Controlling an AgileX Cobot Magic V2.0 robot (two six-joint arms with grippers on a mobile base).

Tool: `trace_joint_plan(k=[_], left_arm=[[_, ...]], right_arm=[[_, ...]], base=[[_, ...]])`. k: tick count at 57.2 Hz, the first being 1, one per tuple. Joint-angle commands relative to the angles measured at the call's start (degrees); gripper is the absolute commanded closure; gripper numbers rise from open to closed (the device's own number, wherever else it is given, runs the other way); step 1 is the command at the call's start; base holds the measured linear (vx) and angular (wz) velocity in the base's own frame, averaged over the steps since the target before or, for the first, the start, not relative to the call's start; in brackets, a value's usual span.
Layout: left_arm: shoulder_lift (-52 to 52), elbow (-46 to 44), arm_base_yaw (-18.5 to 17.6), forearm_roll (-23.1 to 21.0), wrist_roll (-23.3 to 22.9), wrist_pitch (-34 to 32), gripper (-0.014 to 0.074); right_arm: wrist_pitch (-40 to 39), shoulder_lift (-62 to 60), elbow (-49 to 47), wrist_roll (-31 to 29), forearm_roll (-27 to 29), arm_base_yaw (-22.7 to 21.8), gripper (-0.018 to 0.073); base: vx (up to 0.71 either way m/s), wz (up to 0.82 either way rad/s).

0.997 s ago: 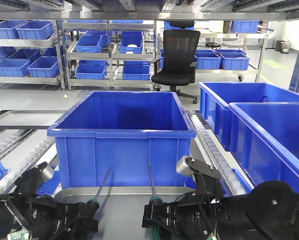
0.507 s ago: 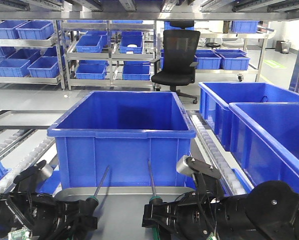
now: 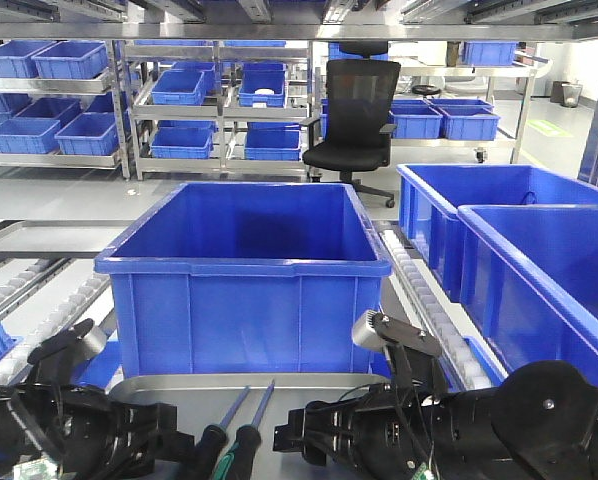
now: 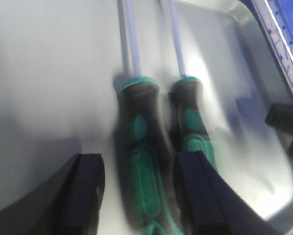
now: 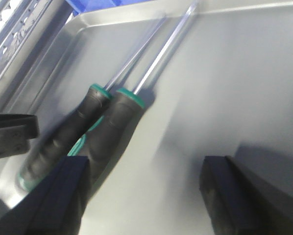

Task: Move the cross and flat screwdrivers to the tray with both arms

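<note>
Down on the grey tray [image 5: 244,78] both screwdrivers [image 4: 158,132] lie side by side, handles touching, shafts pointing toward the big blue bin [image 3: 244,275] — so I judge the transfer itself to be done or very nearly so. My left gripper [image 4: 136,196] hangs low with its jaws spread, one finger to the outside of the left handle and the other lying over the lower part of the right handle; it holds nothing. My right gripper [image 5: 146,196] is also released, well open, with one finger close to the handles and the other far off over bare metal. What worries me is the withdrawal: if I lift the left arm crookedly, a finger could catch a handle and roll or drag the pair — they are round and would travel easily on smooth metal. The two grippers also sit near each other over the tray, so pulling both back at once risks a knock between them. Beyond the tray the bin wall stands close to the shaft tips, more blue bins [image 3: 519,250] sit to the right, and roller tracks [image 3: 429,300] run alongside.
</note>
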Motion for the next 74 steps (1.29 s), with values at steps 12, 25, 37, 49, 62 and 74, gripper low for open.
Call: trace_joint_plan(k=[12, 25, 37, 49, 62, 74], left_arm=[[-11.88, -1.78, -0.26, 4.57, 1.54, 3.45, 0.0403], [-26.97, -1.78, -0.26, 21.26, -3.38, 4.79, 0.0601], [-46.01, 5.21, -0.26, 40.22, -13.18, 3.17, 0.0596], [-66.28, 21.14, -0.26, 41.92, -15.59, -3.23, 0.0596], [-75.37, 31.10, -0.26, 41.92, -15.59, -10.47, 0.0596], [-75.44, 33.13, -0.26, 41.99, -15.59, -9.68, 0.0596]], right_arm=[[-0.43, -11.60, -1.67, -1.85, -0.80, -0.14, 0.0299], [2.97, -25.21, -1.63, -1.39, -12.09, -0.14, 0.0569], [0.56, -40.58, 5.60, 5.98, -32.33, -0.14, 0.0568], [-7.05, -58.03, 23.14, 10.31, -42.49, -0.14, 0.0568], [-17.47, -66.82, 34.59, 9.91, -43.67, -0.14, 0.0567], [-16.43, -66.91, 38.18, 9.91, -43.67, -0.14, 0.0567]], base=[[0.00, 0.00], [0.00, 0.00], [0.00, 0.00], [0.00, 0.00], [0.00, 0.00], [0.00, 0.00]])
